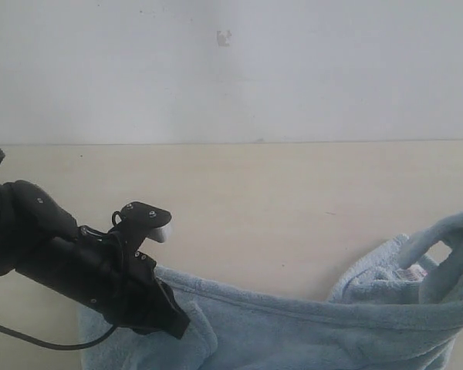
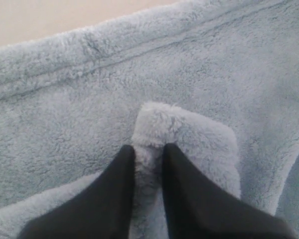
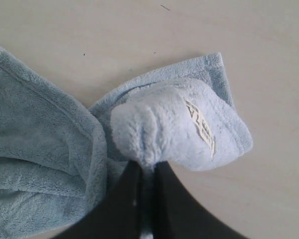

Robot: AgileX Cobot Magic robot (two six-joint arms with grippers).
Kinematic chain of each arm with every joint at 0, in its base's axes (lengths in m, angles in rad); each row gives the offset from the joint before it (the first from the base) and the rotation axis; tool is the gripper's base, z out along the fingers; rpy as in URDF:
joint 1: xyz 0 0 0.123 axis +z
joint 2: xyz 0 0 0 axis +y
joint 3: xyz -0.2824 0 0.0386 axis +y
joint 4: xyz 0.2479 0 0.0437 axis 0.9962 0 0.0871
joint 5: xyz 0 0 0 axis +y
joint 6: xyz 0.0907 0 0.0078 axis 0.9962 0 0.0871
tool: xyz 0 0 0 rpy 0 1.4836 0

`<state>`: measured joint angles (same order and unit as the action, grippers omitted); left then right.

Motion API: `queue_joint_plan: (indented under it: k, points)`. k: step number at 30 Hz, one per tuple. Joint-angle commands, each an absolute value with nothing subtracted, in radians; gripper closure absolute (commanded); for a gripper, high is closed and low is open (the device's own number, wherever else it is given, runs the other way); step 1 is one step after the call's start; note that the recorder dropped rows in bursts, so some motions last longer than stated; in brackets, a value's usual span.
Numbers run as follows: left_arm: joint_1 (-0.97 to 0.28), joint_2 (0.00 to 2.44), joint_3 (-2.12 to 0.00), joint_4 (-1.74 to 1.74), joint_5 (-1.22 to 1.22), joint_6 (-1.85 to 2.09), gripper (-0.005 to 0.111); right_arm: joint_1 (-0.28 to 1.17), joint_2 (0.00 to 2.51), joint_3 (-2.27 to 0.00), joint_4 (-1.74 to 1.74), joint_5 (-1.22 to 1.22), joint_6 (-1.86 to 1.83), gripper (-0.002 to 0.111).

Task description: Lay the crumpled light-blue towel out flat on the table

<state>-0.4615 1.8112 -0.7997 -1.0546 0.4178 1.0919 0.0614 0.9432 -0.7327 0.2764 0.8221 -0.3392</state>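
Observation:
The light-blue towel [image 1: 309, 327] lies stretched along the near edge of the table [image 1: 247, 200], from lower left to far right. My left gripper [image 1: 174, 324] is down on its left end, and in the left wrist view it [image 2: 148, 152] is shut on a pinched fold of towel [image 2: 184, 129]. The right gripper is out of the exterior view. In its wrist view it [image 3: 148, 167] is shut on a bunched corner of the towel [image 3: 169, 124] held above the table, with a white tag [image 3: 202, 127] showing on that corner.
A pale wall [image 1: 231, 69] rises behind the table's far edge. Bare tabletop stretches beyond the towel toward the wall. The left arm's black body [image 1: 54, 247] and a cable [image 1: 31, 339] lie over the table's left side.

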Motion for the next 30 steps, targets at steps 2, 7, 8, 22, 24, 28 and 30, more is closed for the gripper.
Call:
queue_joint_plan:
  k: [2,7,8,22,24,28,30]
  points:
    - [-0.463,1.805,-0.804,-1.091,0.408,1.097,0.102,0.060,0.939,-0.731,0.278,0.811,-0.352,0.108]
    - [-0.463,1.743,-0.804,-1.077,0.408,1.092,0.103,0.060,0.939,-0.731,0.278,0.813,-0.352,0.108]
    - [-0.463,1.723,-0.804,-1.077,0.408,1.088,0.103,0.060,0.939,-0.731,0.278,0.813,-0.352,0.108]
    - [-0.458,1.400,-0.804,-0.537,0.449,0.518,0.103,0.060,0.939,-0.731,0.278,0.864,-0.343,0.108]
    - [-0.458,1.338,-0.802,-0.415,0.453,0.405,0.103,0.060,0.939,-0.730,0.276,0.887,-0.335,0.108]
    - [-0.458,1.194,-0.802,-0.155,0.496,0.163,0.103,0.060,0.939,-0.703,0.226,0.859,-0.241,0.108]
    - [-0.458,1.114,-0.802,-0.072,0.546,0.069,0.103,0.060,0.944,-0.683,0.197,0.798,-0.173,0.108]
